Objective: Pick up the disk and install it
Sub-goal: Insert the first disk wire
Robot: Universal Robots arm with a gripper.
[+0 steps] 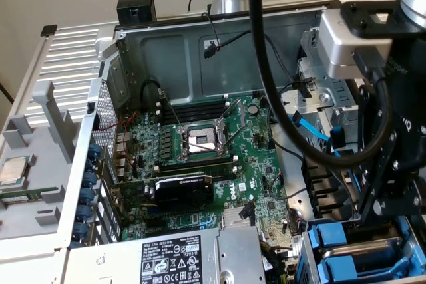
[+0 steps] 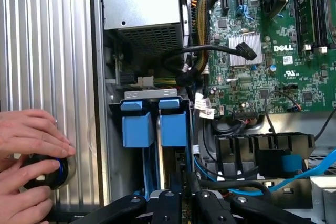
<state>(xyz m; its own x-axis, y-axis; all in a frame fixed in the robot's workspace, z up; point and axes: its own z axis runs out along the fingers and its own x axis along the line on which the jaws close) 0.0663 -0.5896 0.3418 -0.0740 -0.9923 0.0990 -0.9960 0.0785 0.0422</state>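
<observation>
Disk beside tangled black cables

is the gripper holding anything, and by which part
It is holding nothing: the gripper hangs close over the blue carriers in the drive bay, but its fingers are empty.

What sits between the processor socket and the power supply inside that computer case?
A black graphics card lies between the processor socket and the silver power supply, slotted across the motherboard. This shows in the exterior view.
</observation>
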